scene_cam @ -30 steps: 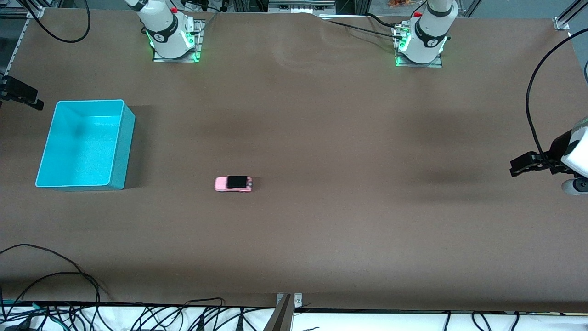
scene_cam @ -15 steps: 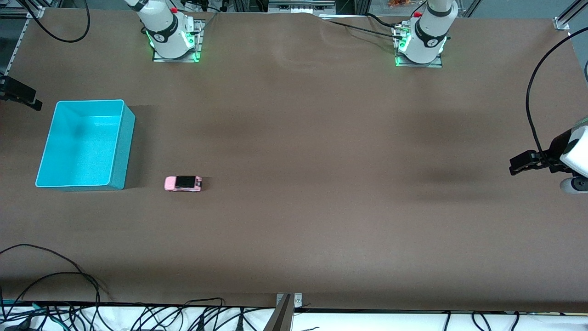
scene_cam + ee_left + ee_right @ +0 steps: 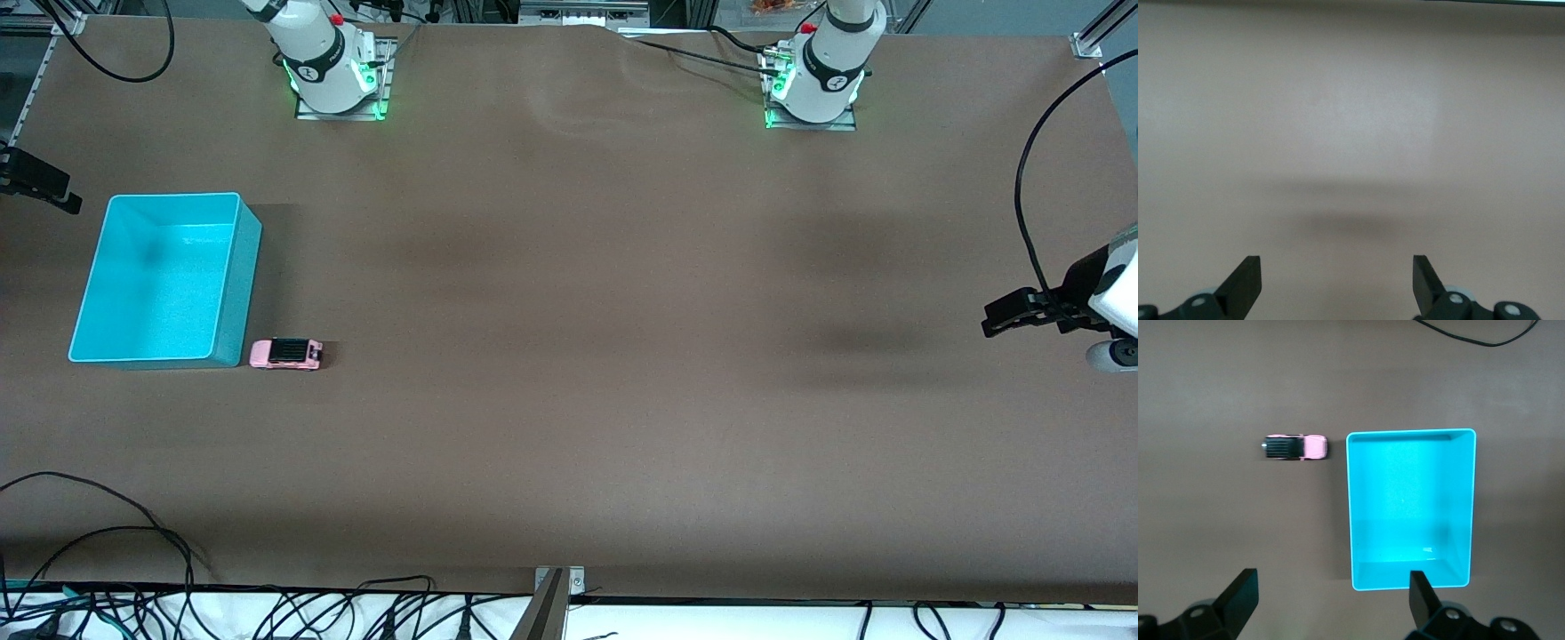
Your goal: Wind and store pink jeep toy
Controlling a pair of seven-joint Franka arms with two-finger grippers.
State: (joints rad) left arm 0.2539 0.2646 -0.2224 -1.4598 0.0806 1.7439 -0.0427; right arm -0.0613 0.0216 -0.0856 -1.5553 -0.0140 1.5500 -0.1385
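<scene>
Pink jeep toy (image 3: 285, 354) sits on the brown surface (image 3: 569, 356), just beside the teal bin (image 3: 164, 278) at that bin's corner nearest the front camera, toward the left arm's end; whether they touch, cannot tell. Bin holds nothing visible. Right gripper (image 3: 1328, 593) hangs over the surface near bin and jeep, fingers (image 3: 1241, 590) spread, grasping nothing. Left gripper (image 3: 1337, 283) hangs over bare surface at the left arm's end, fingers (image 3: 1248, 277) released, nothing between them.
</scene>
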